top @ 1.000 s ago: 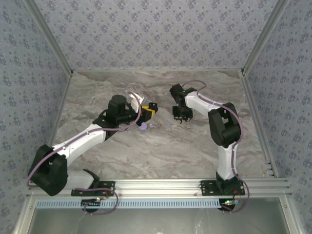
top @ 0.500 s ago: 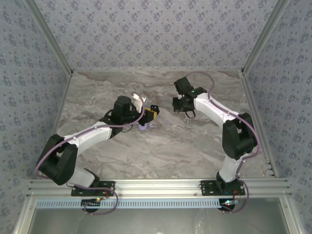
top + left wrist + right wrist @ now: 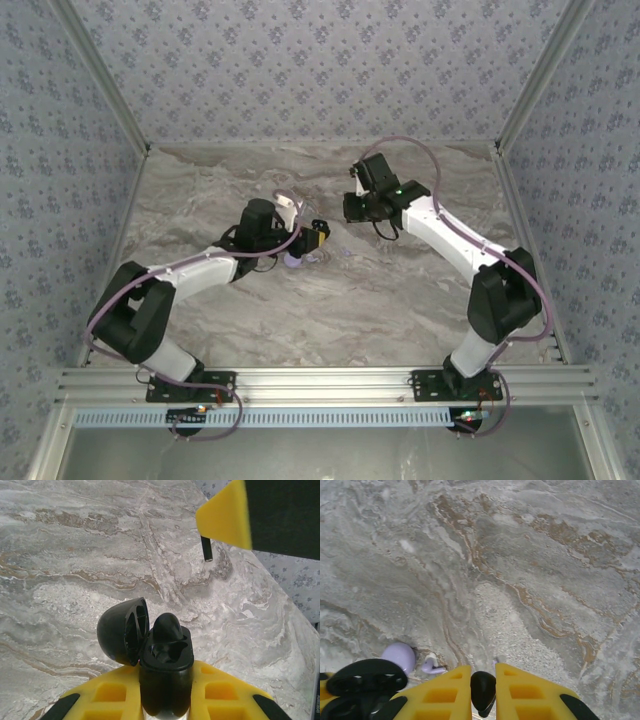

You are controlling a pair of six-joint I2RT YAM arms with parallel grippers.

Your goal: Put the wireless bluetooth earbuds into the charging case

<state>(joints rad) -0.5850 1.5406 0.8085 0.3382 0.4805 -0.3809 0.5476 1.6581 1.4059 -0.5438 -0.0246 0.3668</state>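
My left gripper [image 3: 166,700] is shut on a black charging case [image 3: 167,660] whose hinged lid [image 3: 120,635] stands open. One black earbud [image 3: 167,627] sits in it beside an empty slot. My right gripper [image 3: 483,690] is shut on a second black earbud [image 3: 482,684], and its yellow finger and the earbud's stem [image 3: 206,550] hang a little above and beyond the open case. In the top view the left gripper [image 3: 316,234] and the right gripper [image 3: 349,209] are close together. A round pale lavender case [image 3: 400,656] lies on the table.
A small lavender earbud [image 3: 432,666] lies on the marble table [image 3: 400,290] next to the lavender case [image 3: 293,262]. Another tiny lavender bit [image 3: 345,252] rests just right of them. Patterned walls and metal posts enclose the table.
My right gripper has lifted off the table with the black earbud and swung left toward the left gripper. The left gripper has reached slightly right with the open case.
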